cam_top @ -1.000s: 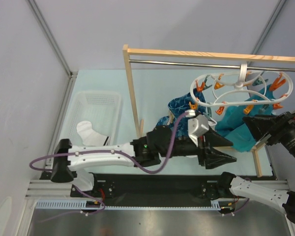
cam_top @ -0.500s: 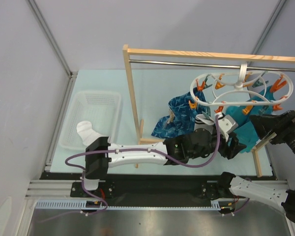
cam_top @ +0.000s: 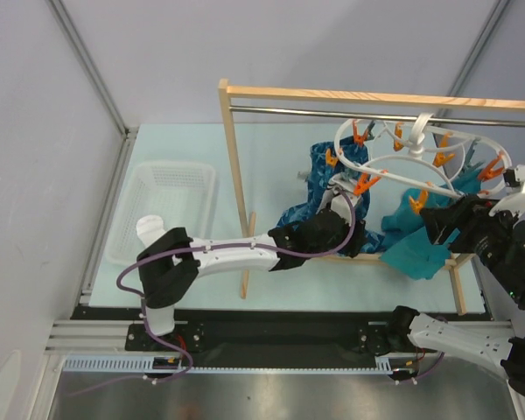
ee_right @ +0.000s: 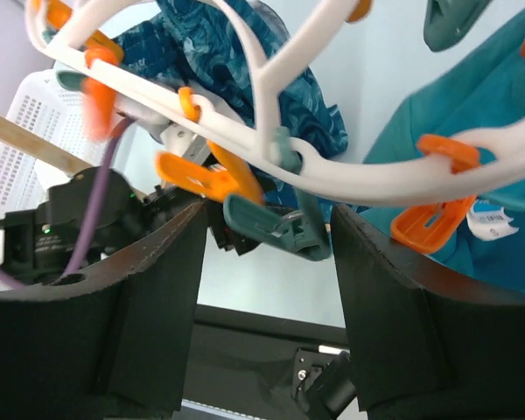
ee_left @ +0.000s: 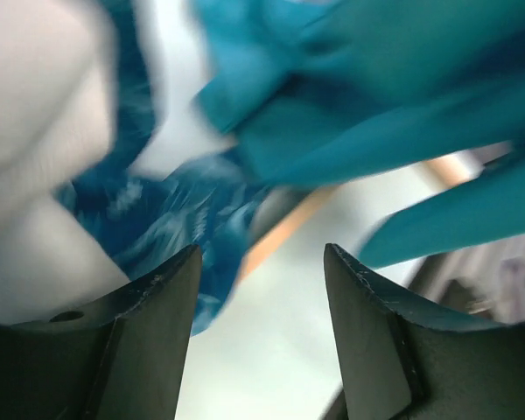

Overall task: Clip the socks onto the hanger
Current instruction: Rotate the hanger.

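The white oval hanger with orange clips hangs tilted from the metal rail; it fills the top of the right wrist view. One white sock lies in the basket; the other sock hangs from the hanger's left side. My left gripper is open and empty below the hanger's left side, facing the cloths. A blurred white shape at the upper left of the left wrist view cannot be identified. My right gripper is open under the hanger's right side, with a teal clip between its fingertips.
A blue patterned cloth and a teal garment hang or lie under the hanger. The wooden-framed rack stands around them, with its metal rail on top. A white basket sits at the left.
My left gripper has swung left and back from the teal garment to under the hanger's left side. The hanger has tilted and shifted. My right gripper has stayed about where it was.
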Tool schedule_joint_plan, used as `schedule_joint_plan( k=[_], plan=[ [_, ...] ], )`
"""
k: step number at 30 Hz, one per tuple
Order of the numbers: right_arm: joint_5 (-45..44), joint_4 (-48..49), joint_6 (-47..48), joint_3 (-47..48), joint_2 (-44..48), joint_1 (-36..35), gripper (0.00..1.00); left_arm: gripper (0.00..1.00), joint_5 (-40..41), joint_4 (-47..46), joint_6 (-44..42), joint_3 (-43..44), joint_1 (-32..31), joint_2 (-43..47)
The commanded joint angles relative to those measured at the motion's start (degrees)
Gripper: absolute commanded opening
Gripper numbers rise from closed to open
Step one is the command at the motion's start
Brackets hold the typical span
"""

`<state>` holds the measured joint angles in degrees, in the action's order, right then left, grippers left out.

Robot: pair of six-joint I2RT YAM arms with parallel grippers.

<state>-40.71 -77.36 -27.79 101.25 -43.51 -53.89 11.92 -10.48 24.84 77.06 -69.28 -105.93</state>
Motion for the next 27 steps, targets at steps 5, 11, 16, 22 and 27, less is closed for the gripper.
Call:
schedule_joint_plan(
  k=[5, 11, 16, 22, 27],
  plan=[
    [4.84, 4.15, 2.04, -0.35, -0.97, 0.19, 0.63, 0.64, -2.69, 3.18, -5.58, 0.19, 5.90, 5.03],
    [8.53, 7.31, 2.30, -0.53, -1.32, 0.19, 0.63, 0.64, -8.11, 6.70, -13.40, 5.82, 10.21, 3.45],
    [11.61, 10.39, 1.95, -2.37, -1.05, 0.27, 0.63, 0.64, -7.62, 12.49, -17.10, 13.37, 15.21, 0.47],
    [12.14, 10.92, 1.69, -3.25, -1.23, 0.28, 0.63, 0.63, -10.08, 18.73, -20.43, 21.11, 21.20, -2.26],
    [12.14, 11.09, 1.51, -3.87, -0.88, 0.28, 0.63, 0.62, -12.70, 21.28, -23.52, 23.14, 21.55, -3.49]
  ],
)
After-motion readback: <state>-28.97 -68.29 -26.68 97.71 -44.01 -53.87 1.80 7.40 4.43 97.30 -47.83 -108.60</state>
